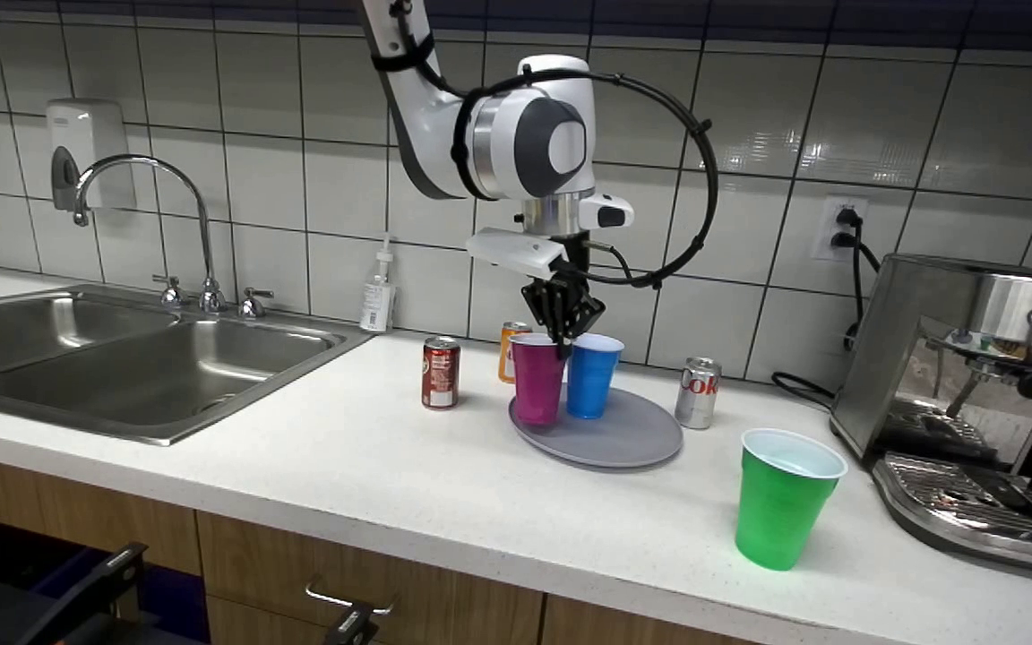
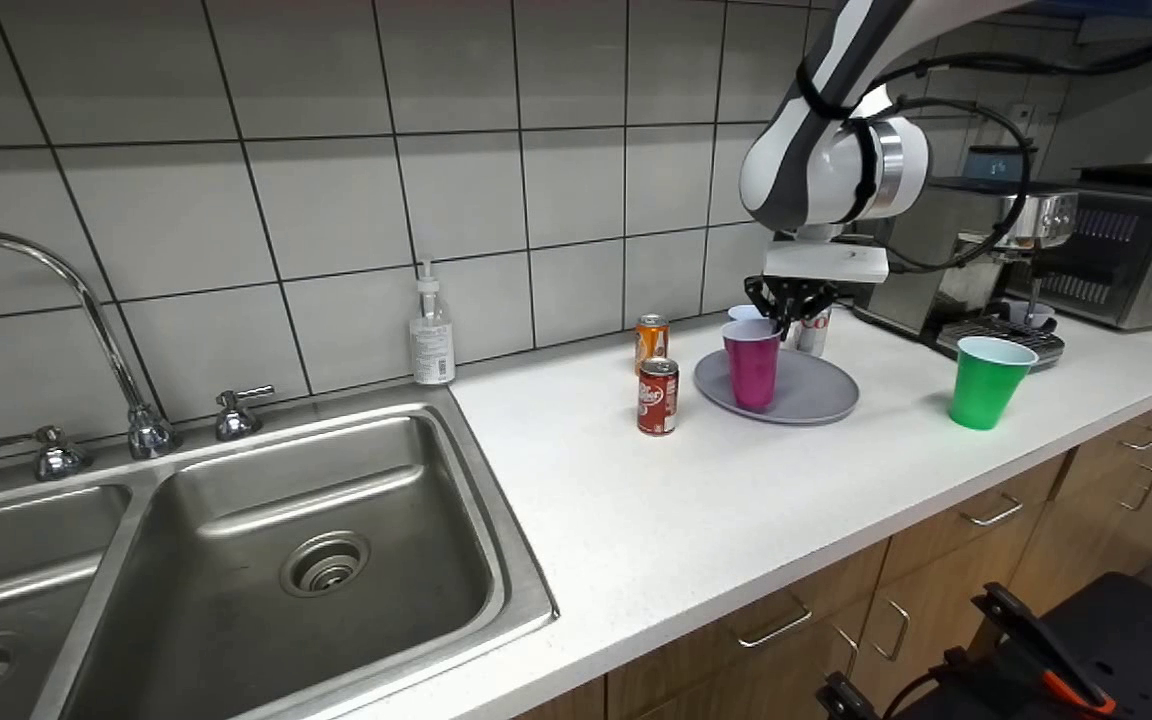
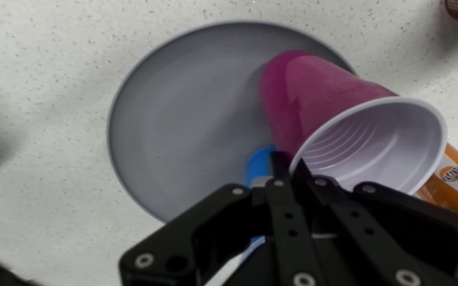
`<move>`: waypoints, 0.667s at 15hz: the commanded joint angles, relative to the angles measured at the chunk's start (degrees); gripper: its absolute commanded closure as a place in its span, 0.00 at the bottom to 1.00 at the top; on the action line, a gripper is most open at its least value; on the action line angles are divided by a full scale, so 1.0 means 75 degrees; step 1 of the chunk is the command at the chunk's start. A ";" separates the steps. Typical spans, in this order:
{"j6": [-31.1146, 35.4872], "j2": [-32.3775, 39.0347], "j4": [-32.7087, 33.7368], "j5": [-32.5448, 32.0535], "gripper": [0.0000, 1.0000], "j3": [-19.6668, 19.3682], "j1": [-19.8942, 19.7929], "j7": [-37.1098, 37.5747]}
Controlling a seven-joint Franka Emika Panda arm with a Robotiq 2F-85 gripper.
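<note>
Gripper (image 3: pixel 290 162): fingers are pinching magenta cup (image 1: pixel 537 387) by rim, left part of gray plate (image 1: pixel 610 450); blue cup (image 1: pixel 592 383) is standing far side; green cup (image 1: pixel 778 509) is standing near right.

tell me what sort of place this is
Most likely a kitchen, though whether home or workplace I can't tell: a steel sink is set into the counter, with a coffee machine on top and wooden drawers below.

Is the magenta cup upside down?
No, in an exterior view the magenta cup has its open, white-rimmed end up at the hand and its narrower base down by the gray plate.
</note>
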 commanded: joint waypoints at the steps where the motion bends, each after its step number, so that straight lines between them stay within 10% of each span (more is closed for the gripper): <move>1: -0.0152 0.0196 0.0312 0.0153 0.99 -0.0007 -0.0034 -0.0035; 3: -0.0170 0.0236 0.0350 0.0147 0.99 -0.0012 -0.0032 -0.0041; 4: -0.0164 0.0254 0.0363 0.0138 0.70 -0.0021 -0.0025 -0.0034; 10: -0.0140 0.0247 0.0392 0.0148 0.32 -0.0022 -0.0025 -0.0034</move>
